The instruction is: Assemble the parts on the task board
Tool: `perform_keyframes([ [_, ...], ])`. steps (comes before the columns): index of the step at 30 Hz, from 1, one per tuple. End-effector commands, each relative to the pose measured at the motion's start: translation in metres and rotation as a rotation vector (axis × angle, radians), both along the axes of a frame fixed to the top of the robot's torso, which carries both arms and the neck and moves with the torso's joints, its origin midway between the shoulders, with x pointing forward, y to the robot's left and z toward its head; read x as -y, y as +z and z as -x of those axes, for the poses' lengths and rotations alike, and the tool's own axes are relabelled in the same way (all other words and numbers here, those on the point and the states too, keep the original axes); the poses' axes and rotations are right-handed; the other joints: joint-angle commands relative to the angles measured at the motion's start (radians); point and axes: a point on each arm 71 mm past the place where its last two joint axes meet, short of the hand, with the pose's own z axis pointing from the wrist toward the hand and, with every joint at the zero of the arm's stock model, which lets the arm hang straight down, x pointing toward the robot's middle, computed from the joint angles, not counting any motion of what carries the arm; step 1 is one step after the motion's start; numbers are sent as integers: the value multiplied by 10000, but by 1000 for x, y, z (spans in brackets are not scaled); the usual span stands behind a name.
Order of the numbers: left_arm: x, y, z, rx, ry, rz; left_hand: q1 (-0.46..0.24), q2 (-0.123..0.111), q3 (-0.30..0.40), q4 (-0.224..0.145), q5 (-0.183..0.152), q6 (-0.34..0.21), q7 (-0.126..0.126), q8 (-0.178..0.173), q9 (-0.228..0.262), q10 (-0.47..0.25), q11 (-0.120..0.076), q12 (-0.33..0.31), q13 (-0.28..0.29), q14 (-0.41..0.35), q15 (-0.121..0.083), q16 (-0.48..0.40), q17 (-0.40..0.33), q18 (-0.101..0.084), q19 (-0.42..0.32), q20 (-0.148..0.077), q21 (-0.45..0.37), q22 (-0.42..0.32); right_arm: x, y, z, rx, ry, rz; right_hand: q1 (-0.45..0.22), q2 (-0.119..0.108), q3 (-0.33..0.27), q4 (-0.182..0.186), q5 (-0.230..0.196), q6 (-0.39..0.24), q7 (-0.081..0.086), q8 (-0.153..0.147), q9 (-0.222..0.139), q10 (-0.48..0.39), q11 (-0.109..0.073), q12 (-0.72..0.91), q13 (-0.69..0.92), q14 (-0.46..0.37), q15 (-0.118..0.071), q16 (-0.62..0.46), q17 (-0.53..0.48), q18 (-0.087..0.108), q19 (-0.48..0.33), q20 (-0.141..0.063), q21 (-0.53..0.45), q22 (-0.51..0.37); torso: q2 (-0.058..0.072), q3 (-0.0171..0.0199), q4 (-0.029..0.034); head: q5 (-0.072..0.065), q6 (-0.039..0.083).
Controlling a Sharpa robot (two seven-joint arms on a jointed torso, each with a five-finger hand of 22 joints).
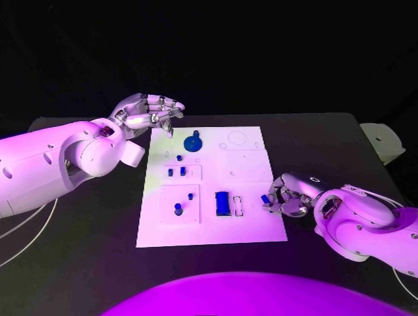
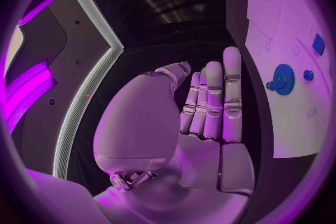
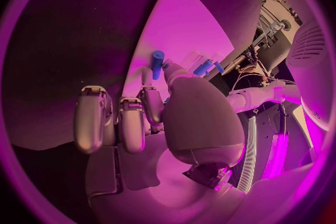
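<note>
Head view: the white board (image 1: 251,227) lies mid-table with blue pieces on it. The right hand (image 1: 286,195) pinches a small blue peg (image 1: 264,198) at the board's right edge. The left hand (image 1: 150,112) hovers empty near the far left corner.

Left wrist view: fingers straight, holding nothing, beside a blue gear (image 2: 283,79).

Right wrist view: peg pinched. Likely next: seating it in a hole.

Honestly can't read any text, labels, brands or numbers anywhere here, not on the task board (image 1: 251,227) or the arms.
</note>
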Motion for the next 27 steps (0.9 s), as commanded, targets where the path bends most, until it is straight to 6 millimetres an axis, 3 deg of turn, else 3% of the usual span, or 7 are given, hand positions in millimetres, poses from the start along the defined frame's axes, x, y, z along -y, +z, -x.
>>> perform_keyframes([
  [1,2,1,1,31,-143,141,-94,-4,64,-6,-2,-84,-8,44,8,-60,1,57,16,-49,-4,24,15,60,-24,75,-58,2,-1,-7,2,-381,366,722,209,-16,61,-112,14,80,-12,-57,-47,43,-9,62,340,862,50,5,1682,-3,497,60,73,1041,-1,6,-22,61,-19],
  [9,2,1,1,33,-139,141,-94,-4,64,-6,-2,-84,-8,44,8,-60,1,57,16,-49,-4,24,15,60,-24,75,-58,2,-5,-9,2,-270,693,1423,834,-126,490,-477,-100,188,-42,-153,-118,49,-43,95,375,881,20,52,1774,-34,531,30,204,1144,-1,3,-3,58,-29],
  [16,1,1,1,35,-127,138,-94,-4,64,-6,-2,-84,-8,44,8,-60,1,57,16,-49,-4,24,15,60,-24,75,-58,2,-8,-7,2,60,627,1402,1263,61,1491,-790,131,376,-105,-249,-214,60,-101,119,404,891,-25,77,1824,-47,553,-8,260,1203,-9,1,-7,56,-29],
  [18,1,1,1,35,-126,137,-102,-1,70,-8,-1,-85,-9,47,12,-64,0,61,18,-50,-3,25,16,60,-25,76,-61,1,-9,-5,2,194,544,1252,1237,149,1918,-860,255,427,-147,-240,-202,80,-135,132,414,893,-53,83,1835,-48,559,-30,264,1213,-4,0,-1,50,-29],
  [27,1,1,1,37,-116,135,-102,-1,70,-8,-1,-85,-9,47,12,-64,0,61,18,-50,-3,25,16,60,-25,76,-61,1,-15,6,8,558,274,458,490,-42,3291,-1303,931,383,-178,-61,79,173,-164,175,453,902,-84,100,1873,-58,581,-72,288,1266,-7,-9,5,55,-29],
])
